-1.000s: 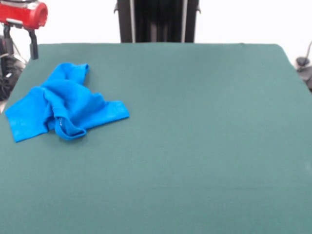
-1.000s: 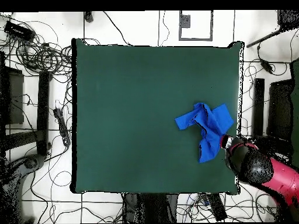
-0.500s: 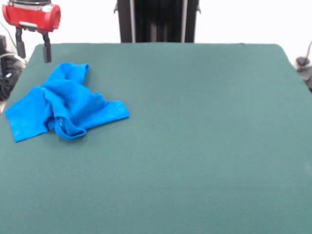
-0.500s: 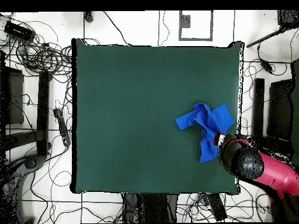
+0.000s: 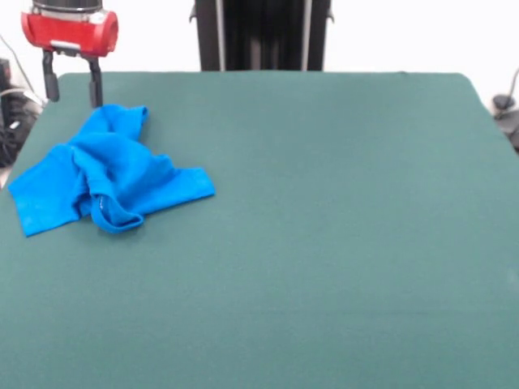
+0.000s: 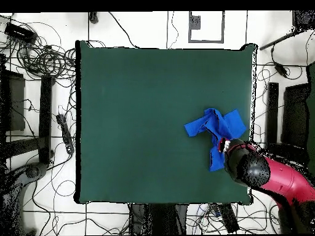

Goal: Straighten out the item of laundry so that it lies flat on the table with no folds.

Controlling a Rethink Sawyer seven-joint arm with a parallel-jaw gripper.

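The item of laundry (image 5: 105, 172) is a bright blue shirt, crumpled in a heap with overlapping folds near the left side of the green table (image 5: 324, 243). Seen from overhead, the same blue shirt (image 6: 216, 132) lies close to the table's (image 6: 141, 123) right edge. My gripper (image 5: 73, 91) hangs open just above the shirt's far upper corner, its two dark fingers apart and holding nothing. From overhead the red and black arm head (image 6: 246, 169) covers the shirt's lower part.
Cables and dark equipment (image 6: 43, 61) lie on the floor around the table. A dark pedestal column (image 5: 261, 34) stands beyond the far edge. Most of the felt right of the shirt is bare.
My gripper has moved right along the far edge, from off the table's corner to over the shirt's far corner. The shirt has not moved.
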